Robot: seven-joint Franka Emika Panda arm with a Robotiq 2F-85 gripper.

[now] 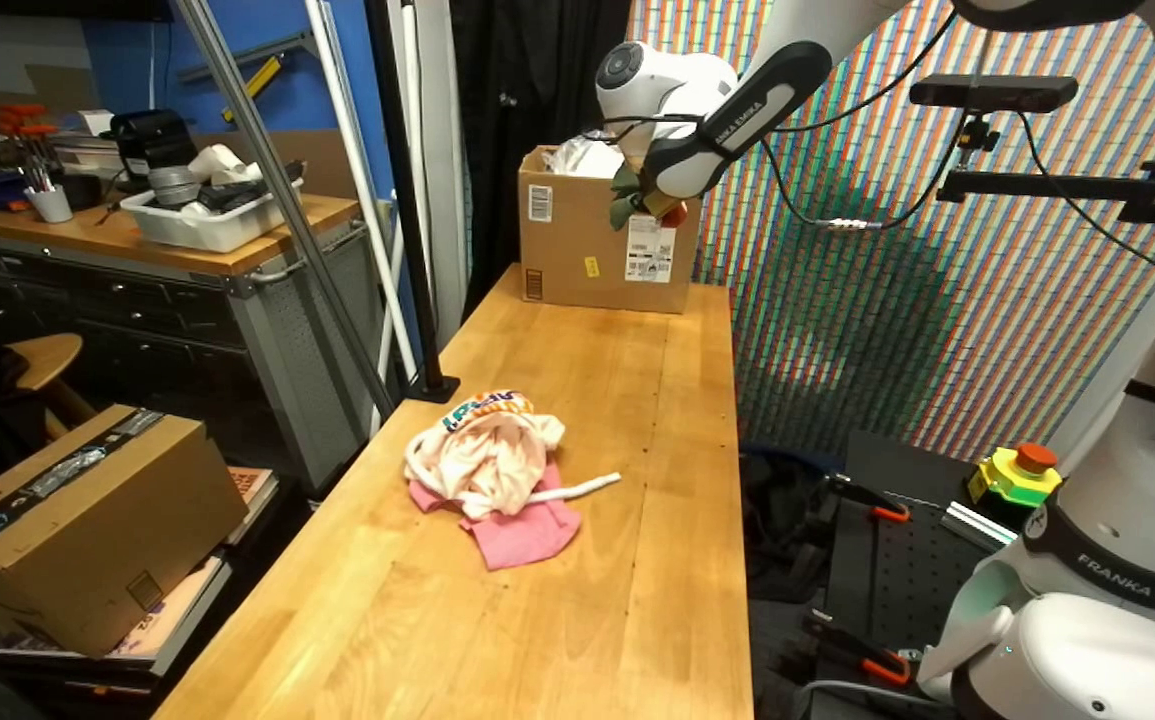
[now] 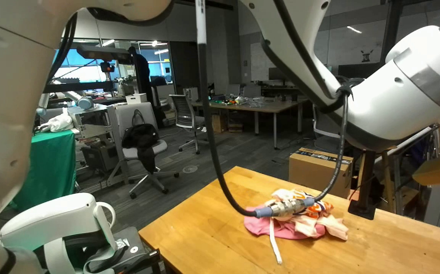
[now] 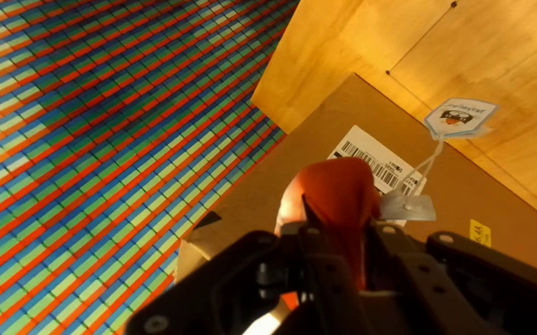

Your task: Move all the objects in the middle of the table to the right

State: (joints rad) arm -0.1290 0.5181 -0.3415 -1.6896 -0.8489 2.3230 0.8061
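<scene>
In the wrist view my gripper (image 3: 349, 232) is shut on the small red-and-green item (image 3: 342, 186), whose red end bulges past the fingers. A white tag (image 3: 459, 116) dangles from it on a string. Green parts of the item (image 1: 624, 198) show in an exterior view, just in front of the box at the table's far end; the arm hides most of the gripper there. Mid-table (image 1: 657, 600), the crumpled cream cloth (image 1: 497, 460) lies on top of the pink cloth (image 1: 527, 540). The thin white cord (image 1: 587, 488) sticks out from under the cream cloth.
A brown cardboard box (image 1: 577, 255) with white packing (image 1: 585, 157) at its top stands on the table's far end. A black post (image 1: 427, 340) rises at the table edge near the cloths. A cable connector (image 2: 286, 208) partly covers the cloths in an exterior view.
</scene>
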